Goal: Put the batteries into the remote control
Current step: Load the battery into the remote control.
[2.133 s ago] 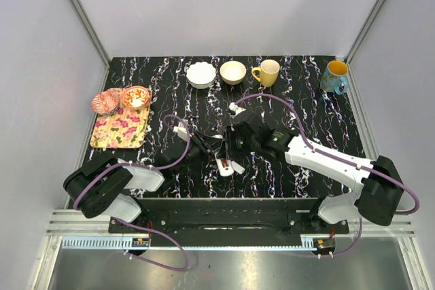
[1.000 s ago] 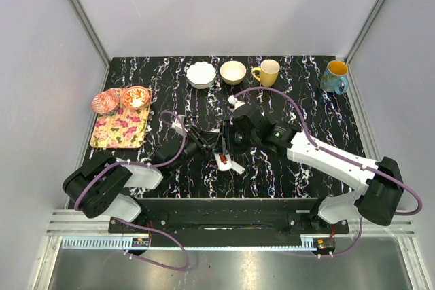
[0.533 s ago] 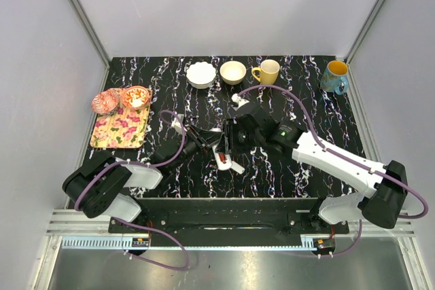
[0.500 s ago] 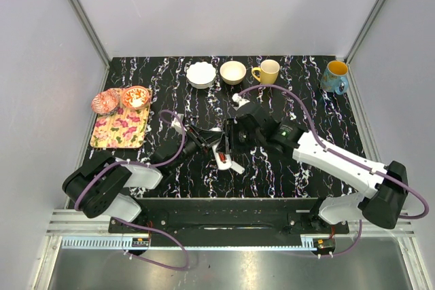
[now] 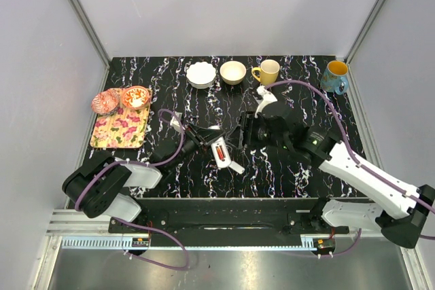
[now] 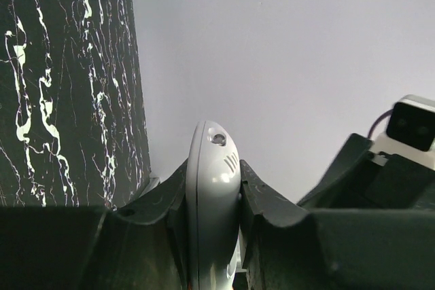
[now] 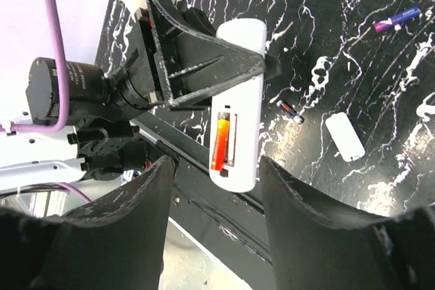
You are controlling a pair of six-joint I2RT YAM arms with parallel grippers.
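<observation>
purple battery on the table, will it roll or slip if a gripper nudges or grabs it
The purple battery is a slim cylinder lying on its side on the flat table, so a sideways nudge would probably roll it. Its wrap looks smooth, so it may slip in a pinch.

The right claw (image 7: 215,165) hangs with its fingers spread wide. Beyond it the left claw (image 7: 228,66) clamps the white remote control (image 7: 246,110), an orange-red battery (image 7: 219,142) seated in its open compartment. On the table (image 7: 380,86) lie a dark battery (image 7: 290,110), a white cover (image 7: 345,136) and a purple battery (image 7: 397,20)
</observation>
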